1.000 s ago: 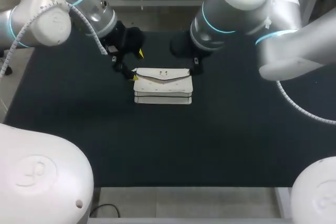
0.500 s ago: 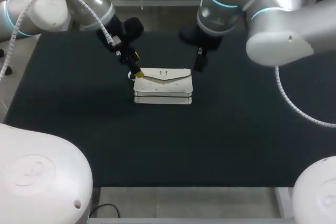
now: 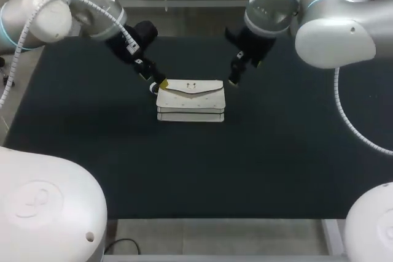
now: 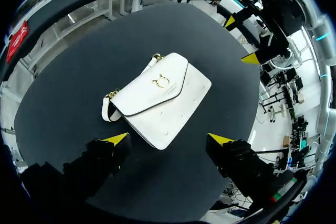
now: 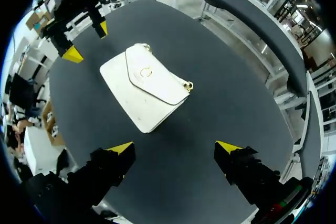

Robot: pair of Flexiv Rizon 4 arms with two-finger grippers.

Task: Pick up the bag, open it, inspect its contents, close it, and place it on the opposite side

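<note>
A white flap bag (image 3: 190, 99) with a gold clasp and chain lies flat on the black table, a little back of the middle. My left gripper (image 3: 158, 85) hovers at its far left corner, open and holding nothing. In the left wrist view the bag (image 4: 157, 98) lies just ahead of the open left gripper (image 4: 169, 140). My right gripper (image 3: 236, 70) hangs open just off the bag's far right corner. From the right wrist, the bag (image 5: 144, 87) sits ahead of the right gripper (image 5: 174, 148), clear of its fingers. Each wrist view shows the other arm's gripper beyond the bag.
The black table (image 3: 276, 164) carries nothing but the bag. Bare surface stretches to the left, right and front of it.
Both arms have swung outward and turned their wrists, while the grippers stayed near the bag's far corners. The bag has not moved.
</note>
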